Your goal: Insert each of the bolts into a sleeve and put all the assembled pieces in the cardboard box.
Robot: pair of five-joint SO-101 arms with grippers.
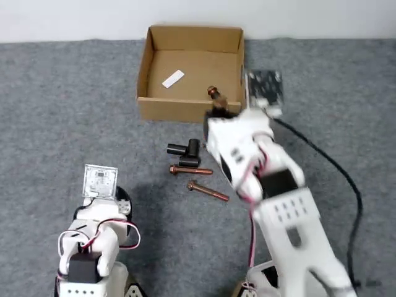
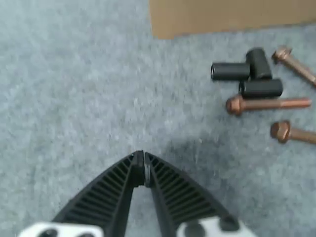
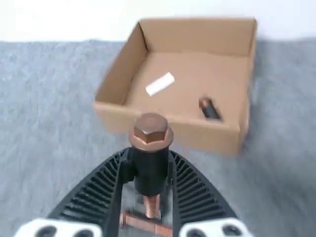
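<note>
Right claw clamped on held piece, bolt in sleeve, just short of the box front wall. Best to lift over the wall and release low near the boxed piece. Left claw pressed together, empty, over the bench. Left wrist view shows three loose bolts by the sleeves; high view shows two.

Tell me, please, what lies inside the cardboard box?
Inside the cardboard box lie a white slip and one bolt in a black sleeve, near the front right corner. Its front wall hides the floor strip just behind it.
</note>
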